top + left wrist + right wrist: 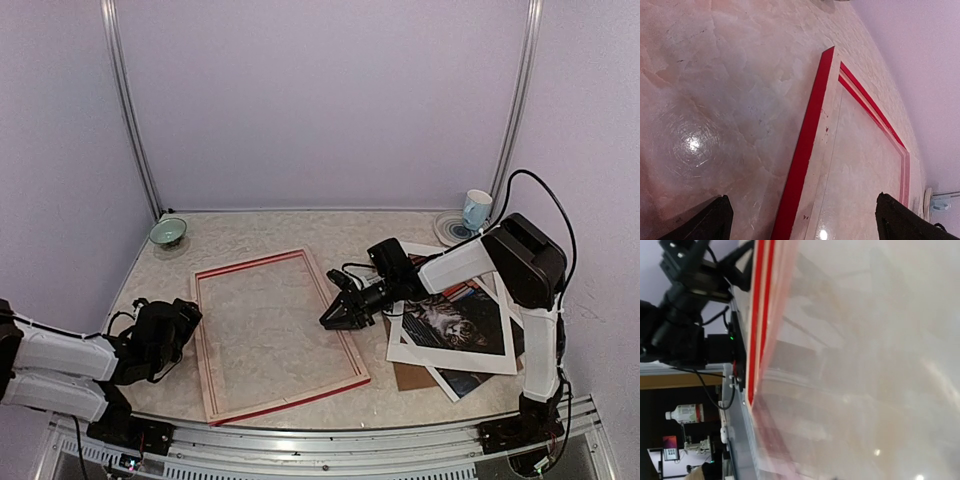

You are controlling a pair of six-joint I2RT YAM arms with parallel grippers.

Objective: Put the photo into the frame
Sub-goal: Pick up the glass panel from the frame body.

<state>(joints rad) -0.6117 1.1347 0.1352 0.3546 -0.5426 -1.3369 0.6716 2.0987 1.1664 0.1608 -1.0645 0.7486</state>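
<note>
The frame (250,264) lies flat on the table, pale wood back up, with thin red edges. My left gripper (187,318) hovers open at its left rail. In the left wrist view the fingers (715,222) stand wide either side of the red rail (810,130), touching nothing. My right gripper (334,316) sits at the frame's right rail, its fingertips too small to read. The right wrist view shows the blurred pane, the frame's red edge (759,315), the left arm and the room beyond, no right fingers. The photo (462,325), a tabby cat print, lies at the right under a white mat (412,350).
A brown backing board (410,377) pokes out beneath the mat and print. A green bowl (168,232) stands at the back left. A cup (477,209) on a saucer stands at the back right. The left arm (680,315) shows beyond the frame.
</note>
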